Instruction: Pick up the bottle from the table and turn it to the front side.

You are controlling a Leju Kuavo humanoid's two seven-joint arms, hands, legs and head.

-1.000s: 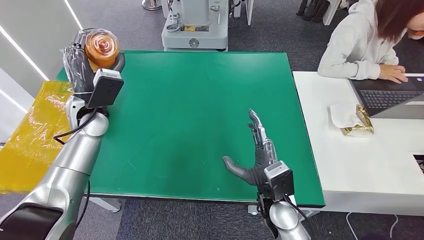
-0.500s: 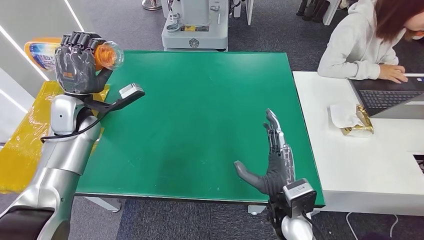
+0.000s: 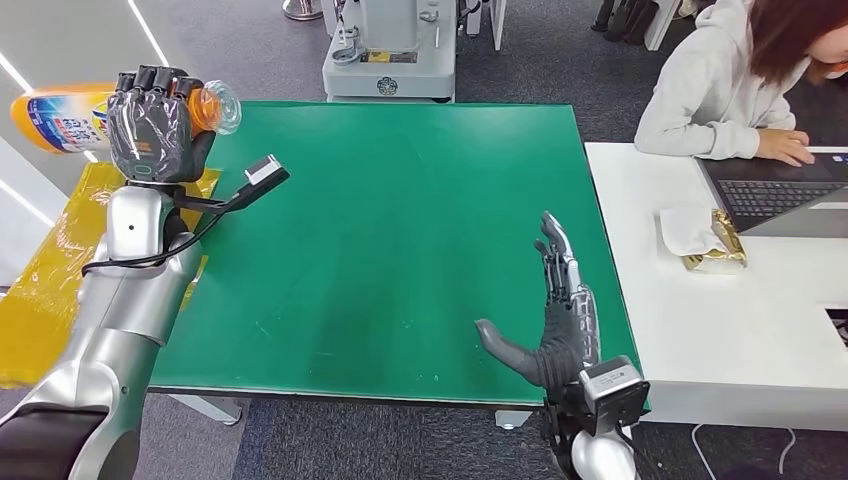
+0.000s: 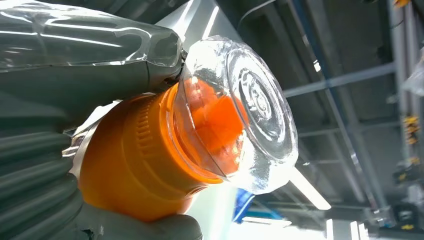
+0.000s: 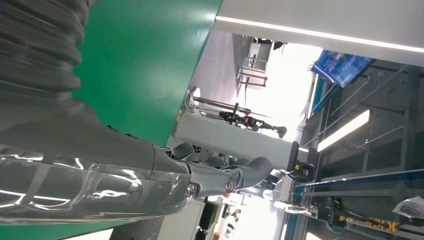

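Note:
My left hand grips an orange bottle raised above the table's far left corner. The bottle lies sideways, its labelled body pointing left past the table edge and its clear cap pointing right. In the left wrist view the clear cap sits over the orange neck, with my fingers wrapped round the neck. My right hand is open over the green table near its front right edge, fingers stretched forward and thumb out to the left, holding nothing. The right wrist view shows its fingers pointing past the edge of the green surface.
A yellow plastic-wrapped surface lies left of the table. A white desk stands to the right with a laptop and a gold packet; a person sits there. A grey machine stands behind the table.
My left hand has turned the bottle from cap-towards-me to lying sideways with its body out to the left. My right hand has drawn back towards the front right edge.

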